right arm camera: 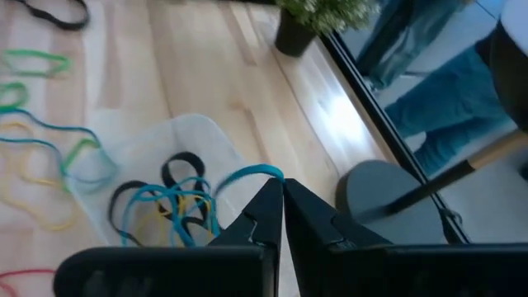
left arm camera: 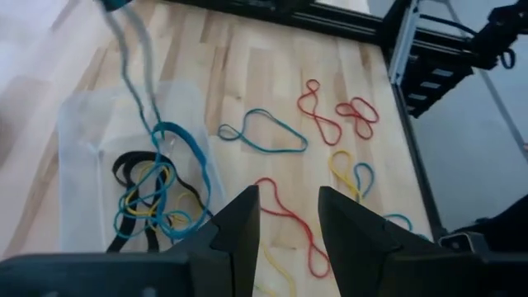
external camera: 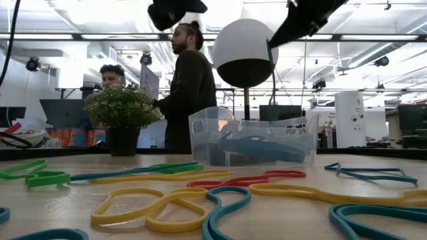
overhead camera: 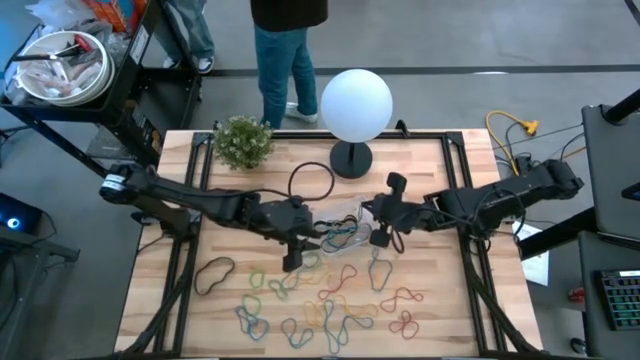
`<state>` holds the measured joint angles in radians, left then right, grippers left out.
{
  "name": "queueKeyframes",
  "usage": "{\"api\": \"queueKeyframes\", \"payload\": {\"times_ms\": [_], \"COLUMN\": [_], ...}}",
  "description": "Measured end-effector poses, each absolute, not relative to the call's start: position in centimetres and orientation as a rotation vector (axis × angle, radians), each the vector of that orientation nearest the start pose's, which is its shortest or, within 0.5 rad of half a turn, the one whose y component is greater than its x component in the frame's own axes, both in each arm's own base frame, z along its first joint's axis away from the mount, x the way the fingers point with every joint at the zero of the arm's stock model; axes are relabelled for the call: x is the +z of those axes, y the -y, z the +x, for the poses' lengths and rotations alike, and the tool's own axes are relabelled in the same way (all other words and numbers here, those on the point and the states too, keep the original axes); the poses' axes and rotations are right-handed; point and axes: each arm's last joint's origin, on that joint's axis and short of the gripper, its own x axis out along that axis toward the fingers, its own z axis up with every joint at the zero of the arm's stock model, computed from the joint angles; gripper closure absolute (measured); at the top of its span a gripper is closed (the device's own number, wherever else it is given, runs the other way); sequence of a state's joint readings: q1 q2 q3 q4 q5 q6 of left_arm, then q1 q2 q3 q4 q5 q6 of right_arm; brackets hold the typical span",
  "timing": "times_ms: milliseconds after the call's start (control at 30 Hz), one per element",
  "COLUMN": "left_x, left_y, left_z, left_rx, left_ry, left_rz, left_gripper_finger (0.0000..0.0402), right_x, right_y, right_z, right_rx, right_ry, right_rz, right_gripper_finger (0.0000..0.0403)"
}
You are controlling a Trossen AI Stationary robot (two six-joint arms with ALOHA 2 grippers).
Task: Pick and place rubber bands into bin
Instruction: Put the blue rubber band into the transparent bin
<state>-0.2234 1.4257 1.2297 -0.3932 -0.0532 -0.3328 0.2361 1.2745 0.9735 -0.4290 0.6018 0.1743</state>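
No writing is readable. The right hand hangs over the small clear plastic bin at mid worktop, fingers pinched shut on a thin blue rubber band that dangles into the bin. The left hand hovers at the bin's near-left edge, fingers parted and empty. Black, blue and yellow bands lie inside; many coloured loose rubber bands are scattered nearer.
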Motion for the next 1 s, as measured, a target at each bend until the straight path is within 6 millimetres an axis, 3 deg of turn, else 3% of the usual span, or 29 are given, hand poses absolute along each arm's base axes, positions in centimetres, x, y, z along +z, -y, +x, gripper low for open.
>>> {"api": "queueKeyframes", "payload": {"times_ms": [600,1000], "left_x": [32.1,31.1], "left_y": [10.1,11.0], "left_z": [29.6,28.6], "left_rx": [-0.138,-0.100], "left_ry": [-0.642,-0.760], "left_rz": [-0.307,-0.365], "left_gripper_finger": [0.0292,0.0292], "right_x": [21.8,21.3], "right_y": [-3.0,-1.5], "right_z": [29.6,29.9], "right_rx": [-0.431,-0.401], "right_ry": [-0.804,-0.842], "right_rz": [-0.146,-0.099], "right_gripper_finger": [0.0394,0.0394]}}
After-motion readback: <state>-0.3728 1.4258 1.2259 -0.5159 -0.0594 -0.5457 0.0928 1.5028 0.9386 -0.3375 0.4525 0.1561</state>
